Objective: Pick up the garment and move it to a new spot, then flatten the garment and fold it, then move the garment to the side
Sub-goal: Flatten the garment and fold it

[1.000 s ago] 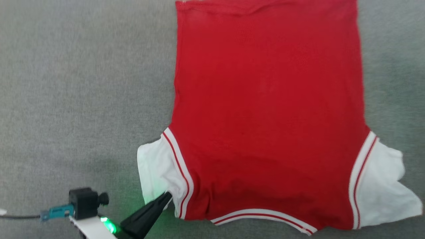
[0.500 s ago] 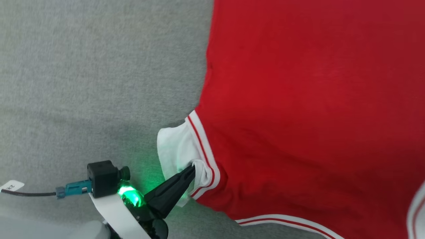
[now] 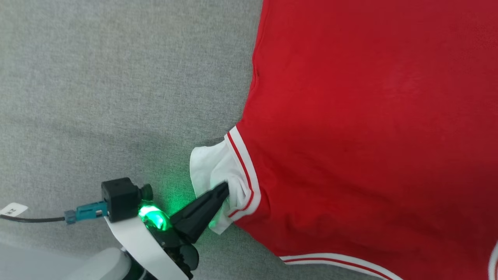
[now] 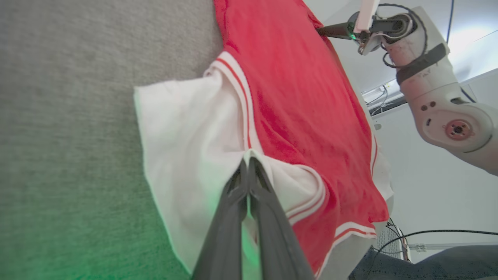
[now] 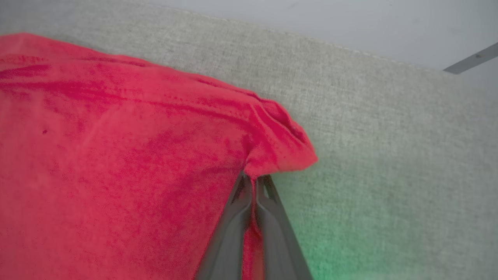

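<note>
Nearest the robot, on the left, the left gripper (image 3: 225, 187) is seen with its two dark fingers pressed together, and a fold of the white sleeve (image 3: 206, 165) is pinched between their tips. A green light (image 3: 153, 218) is lit just behind the fingers, and its glow is cast on the grey cloth surface (image 3: 97, 97) beside them. In the left wrist view the pinched fold is raised slightly, while the rest of the sleeve is spread flat on the surface to the left of the fingers. The sleeve is joined to the red body by white stripe trim (image 3: 242, 159), which is bunched where the grip is taken.

The garment (image 3: 369, 116) is laid out on the grey surface, its red body spread to the right of the left gripper and away from the robot. Its near edge is bordered by the same trim.

At the far side, on the right, the right gripper (image 5: 253, 178) is closed on a corner of the red fabric; the corner is drawn into small creases above the fingertips. In the left wrist view the right arm (image 4: 428, 77) is seen reaching to that far edge.
</note>
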